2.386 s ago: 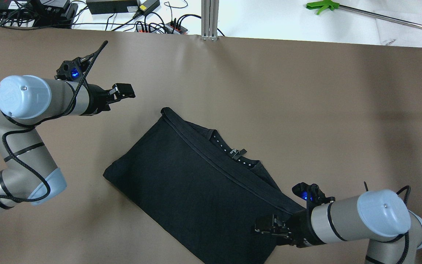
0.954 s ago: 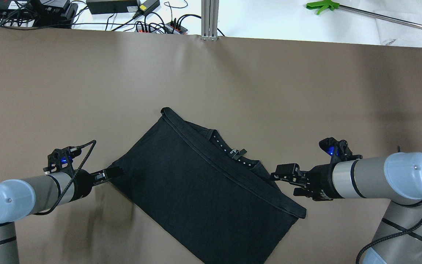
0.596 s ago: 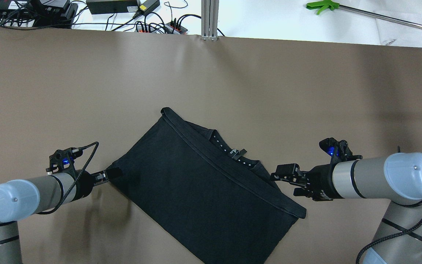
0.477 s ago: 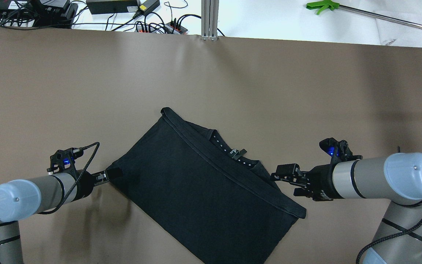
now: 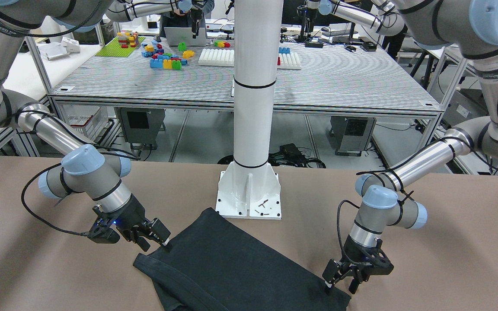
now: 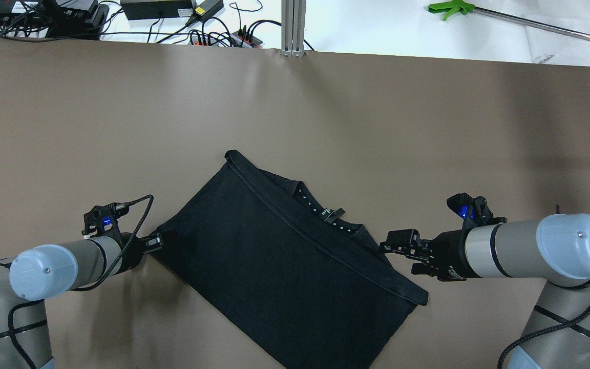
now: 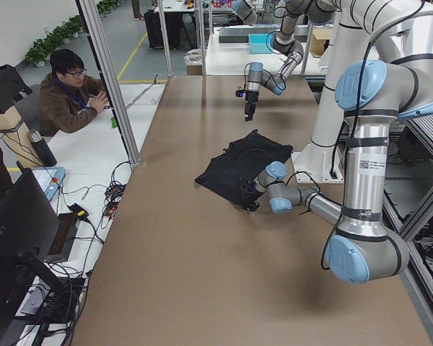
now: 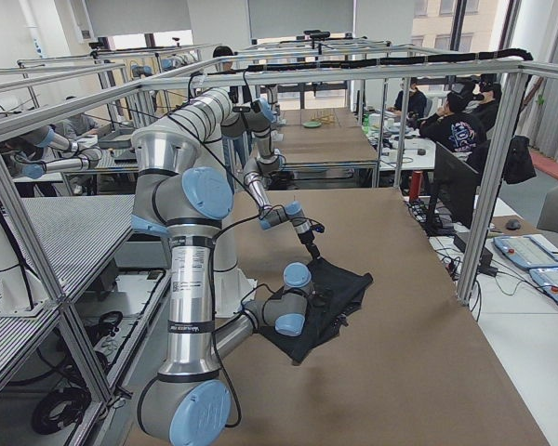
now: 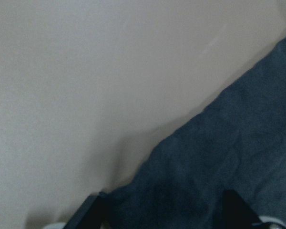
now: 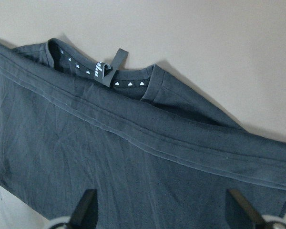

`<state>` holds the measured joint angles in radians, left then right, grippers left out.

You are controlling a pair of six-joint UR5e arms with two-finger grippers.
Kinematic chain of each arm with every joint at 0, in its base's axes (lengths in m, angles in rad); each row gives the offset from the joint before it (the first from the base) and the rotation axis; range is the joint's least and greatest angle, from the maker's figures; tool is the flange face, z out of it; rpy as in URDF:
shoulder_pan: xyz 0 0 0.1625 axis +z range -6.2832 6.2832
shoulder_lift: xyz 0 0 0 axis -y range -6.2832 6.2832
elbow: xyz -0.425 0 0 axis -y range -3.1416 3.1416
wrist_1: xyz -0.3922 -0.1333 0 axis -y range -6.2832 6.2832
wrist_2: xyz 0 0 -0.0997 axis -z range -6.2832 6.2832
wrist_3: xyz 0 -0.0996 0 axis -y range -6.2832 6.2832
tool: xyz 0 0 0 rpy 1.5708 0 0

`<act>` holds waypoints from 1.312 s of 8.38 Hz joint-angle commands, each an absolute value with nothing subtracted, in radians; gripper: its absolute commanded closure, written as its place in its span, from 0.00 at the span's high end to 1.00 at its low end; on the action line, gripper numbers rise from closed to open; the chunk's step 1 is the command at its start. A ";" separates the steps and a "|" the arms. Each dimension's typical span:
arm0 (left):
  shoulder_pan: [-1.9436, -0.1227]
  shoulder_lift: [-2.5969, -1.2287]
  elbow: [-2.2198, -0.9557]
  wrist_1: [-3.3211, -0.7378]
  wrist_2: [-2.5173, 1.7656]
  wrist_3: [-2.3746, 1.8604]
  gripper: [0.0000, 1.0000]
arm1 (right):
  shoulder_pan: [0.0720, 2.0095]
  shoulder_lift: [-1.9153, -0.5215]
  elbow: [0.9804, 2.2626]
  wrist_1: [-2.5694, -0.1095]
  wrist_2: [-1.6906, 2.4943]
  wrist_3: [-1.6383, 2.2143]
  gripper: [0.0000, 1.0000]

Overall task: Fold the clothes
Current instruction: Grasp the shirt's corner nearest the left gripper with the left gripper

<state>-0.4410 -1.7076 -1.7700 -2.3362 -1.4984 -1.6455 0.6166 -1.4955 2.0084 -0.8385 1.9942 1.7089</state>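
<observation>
One black garment (image 6: 285, 266) on one brown tabletop (image 6: 377, 128); two robot arms at it, the left arm (image 6: 44, 264) and the right arm (image 6: 530, 246), bearing two pincers (the left pincer (image 6: 164, 240), the right pincer (image 6: 391, 247)); one white pole (image 5: 255, 108) on one base plate (image 5: 249, 194).

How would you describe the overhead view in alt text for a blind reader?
A folded black garment lies askew on a brown table. The left gripper is at one corner and the right gripper at the opposite edge, both open.

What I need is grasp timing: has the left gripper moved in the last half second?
Yes. The left gripper has slid toward the overhead view's right, further over the left corner of the black T-shirt, which stayed put.
</observation>
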 commanded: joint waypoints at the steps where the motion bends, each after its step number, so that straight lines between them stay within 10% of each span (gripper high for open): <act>1: -0.453 -1.720 -1.756 -2.336 -1.500 -1.644 0.09 | 0.615 -1.494 2.008 -0.839 1.994 1.709 0.94; 11: -0.543 -1.794 -1.864 -2.092 -1.528 -1.583 0.00 | 0.612 -1.505 2.008 -0.839 1.994 1.709 0.94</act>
<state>-0.4961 -1.7077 -1.8618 -2.2236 -1.5309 -1.5882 0.6154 -1.5009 2.0091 -0.8385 1.9942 1.7089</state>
